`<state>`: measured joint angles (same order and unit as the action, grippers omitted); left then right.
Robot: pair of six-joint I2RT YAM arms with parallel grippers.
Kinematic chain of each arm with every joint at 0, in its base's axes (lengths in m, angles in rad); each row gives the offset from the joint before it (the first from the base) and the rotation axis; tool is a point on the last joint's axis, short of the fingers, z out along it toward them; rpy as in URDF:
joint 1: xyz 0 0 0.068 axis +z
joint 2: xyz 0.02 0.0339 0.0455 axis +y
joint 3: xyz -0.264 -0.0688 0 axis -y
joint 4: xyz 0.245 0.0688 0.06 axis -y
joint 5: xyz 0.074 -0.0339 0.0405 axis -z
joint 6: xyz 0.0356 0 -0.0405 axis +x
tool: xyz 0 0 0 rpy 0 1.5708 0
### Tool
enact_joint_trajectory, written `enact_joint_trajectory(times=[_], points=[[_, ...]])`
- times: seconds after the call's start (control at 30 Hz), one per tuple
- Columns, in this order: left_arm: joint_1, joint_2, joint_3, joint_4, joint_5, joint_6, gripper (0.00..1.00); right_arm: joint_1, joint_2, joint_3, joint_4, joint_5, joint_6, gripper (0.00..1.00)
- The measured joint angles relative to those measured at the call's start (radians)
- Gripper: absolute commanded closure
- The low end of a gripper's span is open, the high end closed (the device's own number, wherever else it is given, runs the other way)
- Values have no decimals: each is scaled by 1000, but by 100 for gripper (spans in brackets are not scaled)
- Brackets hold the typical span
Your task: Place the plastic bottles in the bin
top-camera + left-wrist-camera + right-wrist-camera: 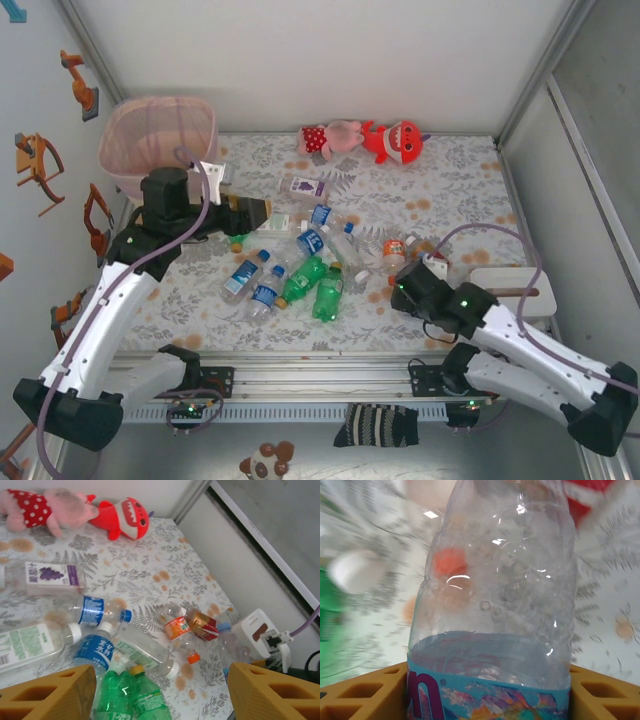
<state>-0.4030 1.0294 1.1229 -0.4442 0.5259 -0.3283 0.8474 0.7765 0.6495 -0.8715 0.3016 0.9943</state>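
right end effector (489,676): closing on clear bottle (495,580); lift straight, then to bin (165,100)
left end effector (160,690): wide, empty

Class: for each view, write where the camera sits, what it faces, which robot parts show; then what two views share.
Top external: above, behind the arms, looking down at the table; both arms show.
Left wrist: on left arm, facing bottles; open left pincer shows.
Right wrist: on right arm, facing a clear bottle inside the right pincer.
Shared: top, left wrist show the red plush toy.
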Motion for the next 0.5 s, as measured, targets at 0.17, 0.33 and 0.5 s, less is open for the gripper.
enact_joint_trajectory(times=[0.17,0.33,0.5], points=[[-103,-9,-10,78,8,4,30,0,-137,10,117,-36,-163,42],[-208,-15,-23,166,18,19,30,0,-182,12,274,-152,-377,43],[-303,0,-33,264,33,30,29,0,-147,51,386,-294,-563,44]])
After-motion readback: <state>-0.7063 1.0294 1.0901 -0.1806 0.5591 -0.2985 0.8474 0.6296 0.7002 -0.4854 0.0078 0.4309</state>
